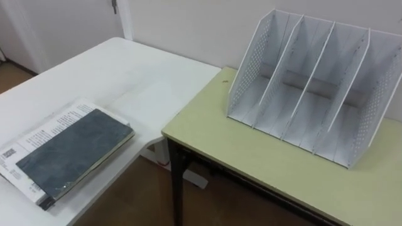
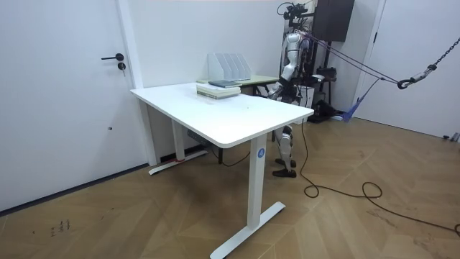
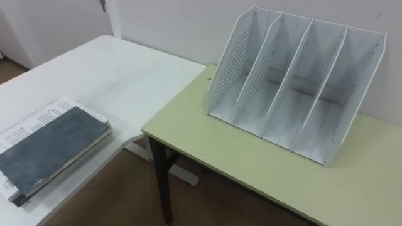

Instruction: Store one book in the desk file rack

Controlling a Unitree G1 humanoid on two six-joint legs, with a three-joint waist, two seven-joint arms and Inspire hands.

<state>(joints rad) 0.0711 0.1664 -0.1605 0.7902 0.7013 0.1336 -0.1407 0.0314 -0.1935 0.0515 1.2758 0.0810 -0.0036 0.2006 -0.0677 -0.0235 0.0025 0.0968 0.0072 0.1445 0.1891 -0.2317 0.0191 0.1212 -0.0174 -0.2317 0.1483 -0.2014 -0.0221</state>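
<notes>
Hands (image 2: 282, 80) too small in the room view to tell open from closed, or what they hold. Robot stands at that view's upper right, beside the green surface (image 1: 251, 164). Book (image 1: 75, 154), dark grey cover, lies flat on a printed booklet (image 1: 47, 129) on the white surface (image 1: 132, 75), lower left of frame. File rack (image 1: 314, 94), upper right, slots empty. Judged: nothing done; grasp, carry and insertion all remain. Book's long axis runs lower left to upper right, page edges facing lower right.
</notes>
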